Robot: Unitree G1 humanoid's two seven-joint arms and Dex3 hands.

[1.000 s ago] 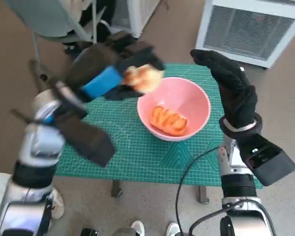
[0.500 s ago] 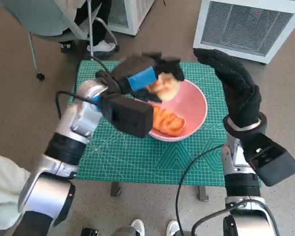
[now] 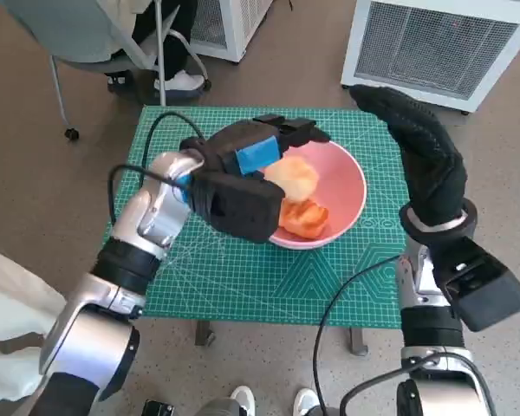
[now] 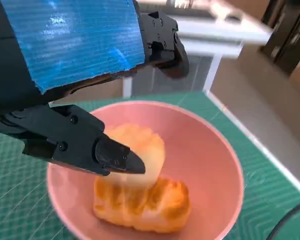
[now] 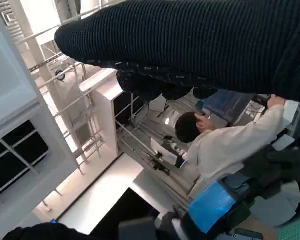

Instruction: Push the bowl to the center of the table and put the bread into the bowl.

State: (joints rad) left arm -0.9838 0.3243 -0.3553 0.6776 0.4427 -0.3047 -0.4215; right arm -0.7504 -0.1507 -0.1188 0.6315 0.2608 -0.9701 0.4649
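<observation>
Your left hand (image 3: 256, 147) hovers over the bowl (image 3: 342, 186), fingers spread.

Your left arm reaches across the green cutting mat (image 3: 243, 269) on the bench, blue-taped back up, black fingers (image 4: 110, 155) apart above the pale roll (image 3: 293, 178), which is dropping into the smooth pink round bowl above a glossy orange-brown bread (image 3: 305, 218). You cannot tell whether a fingertip touches the roll. The bowl sits near the mat's middle. Your right hand (image 3: 420, 165), in its knitted glove, stands upright beside the bowl's far rim, fingers straight and holding nothing.
</observation>
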